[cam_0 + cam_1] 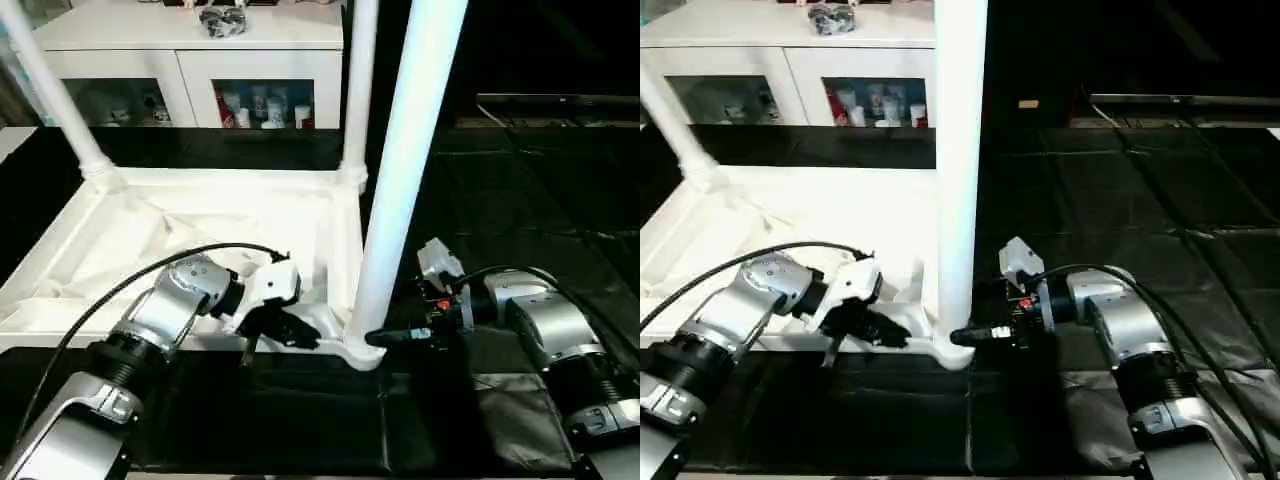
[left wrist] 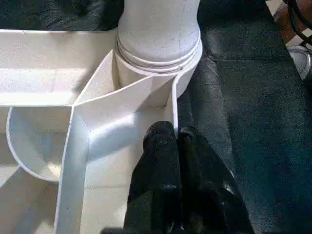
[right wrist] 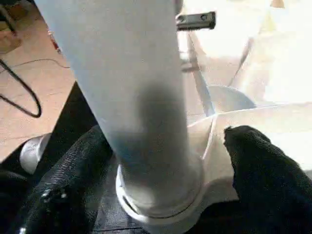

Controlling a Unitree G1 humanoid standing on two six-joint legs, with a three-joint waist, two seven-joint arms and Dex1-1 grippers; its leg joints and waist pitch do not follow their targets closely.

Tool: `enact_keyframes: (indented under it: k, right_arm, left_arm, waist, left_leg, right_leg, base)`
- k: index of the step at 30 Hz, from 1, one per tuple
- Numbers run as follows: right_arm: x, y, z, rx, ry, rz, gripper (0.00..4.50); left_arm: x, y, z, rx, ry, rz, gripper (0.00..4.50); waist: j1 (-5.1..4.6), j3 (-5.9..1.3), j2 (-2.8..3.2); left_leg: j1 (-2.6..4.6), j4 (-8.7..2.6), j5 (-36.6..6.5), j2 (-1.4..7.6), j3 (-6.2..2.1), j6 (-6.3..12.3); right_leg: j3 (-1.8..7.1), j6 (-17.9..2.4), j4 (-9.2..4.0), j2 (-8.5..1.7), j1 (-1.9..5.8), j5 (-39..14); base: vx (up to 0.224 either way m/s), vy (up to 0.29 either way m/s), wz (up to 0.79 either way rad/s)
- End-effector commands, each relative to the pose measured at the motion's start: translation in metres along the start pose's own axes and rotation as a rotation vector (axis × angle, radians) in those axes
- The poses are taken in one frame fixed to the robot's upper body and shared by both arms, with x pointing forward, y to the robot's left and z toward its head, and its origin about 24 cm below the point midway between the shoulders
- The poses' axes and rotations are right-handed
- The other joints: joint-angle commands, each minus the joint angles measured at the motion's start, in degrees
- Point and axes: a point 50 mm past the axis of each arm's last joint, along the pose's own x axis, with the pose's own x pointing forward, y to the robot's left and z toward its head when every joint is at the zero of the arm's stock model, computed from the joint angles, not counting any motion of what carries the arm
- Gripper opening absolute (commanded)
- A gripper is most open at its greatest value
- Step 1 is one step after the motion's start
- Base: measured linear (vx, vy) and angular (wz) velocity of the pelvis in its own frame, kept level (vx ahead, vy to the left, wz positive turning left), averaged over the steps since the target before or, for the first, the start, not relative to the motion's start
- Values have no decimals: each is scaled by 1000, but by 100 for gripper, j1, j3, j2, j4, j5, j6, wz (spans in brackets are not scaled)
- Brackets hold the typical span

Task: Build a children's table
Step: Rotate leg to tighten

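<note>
The children's table lies upside down: its white ribbed top [image 1: 200, 185] rests on the black floor. A tall leg [image 1: 410, 150] stands in the near right corner socket [image 1: 362, 352], and two more legs [image 1: 55, 90] [image 1: 358, 90] stand at the far corners. My left gripper [image 1: 285, 330] is closed on the top's thin near rim, one finger on either side of it, beside that socket. My right gripper [image 3: 165, 141] is open, with a black finger [image 3: 253, 165] on either side of the near leg's base.
A white cabinet [image 1: 190, 60] with glass doors stands behind the table top, with a small bundle on top. Black mats [image 1: 520, 200] cover the floor to the right and in front. Cables run along both forearms.
</note>
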Motion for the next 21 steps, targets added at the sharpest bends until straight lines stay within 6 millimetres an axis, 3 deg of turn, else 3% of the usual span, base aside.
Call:
enact_keyframes:
  k: [1, 17, 21]
  right_arm:
    - [1, -2, 5, -20, -10, 7, 346]
    - [8, 2, 4, 4, -40, 75, 220]
    - [16, 2, 5, 77, -105, 14, 213]
  left_arm:
    - [9, -7, 0, 27, 19, -86, 0]
    - [11, -9, 3, 36, 18, -89, 0]
    - [16, 4, 4, -28, -17, 55, 0]
  waist:
    - [-20, -406, -60]
    - [-16, -416, -67]
    - [-12, -401, -61]
  left_leg:
    - [33, -398, -1286, 78, 54, 331]
    - [38, -391, -1232, 77, 52, 338]
    - [40, -394, -1264, 73, 55, 314]
  right_leg:
    - [214, -1347, -307, -179, 318, -1580]
    - [214, -1338, -296, -172, 321, -1547]
    - [217, -1302, -309, -158, 312, -1623]
  base:
    - [0, 0, 0]
    - [0, 0, 0]
    - [0, 0, 0]
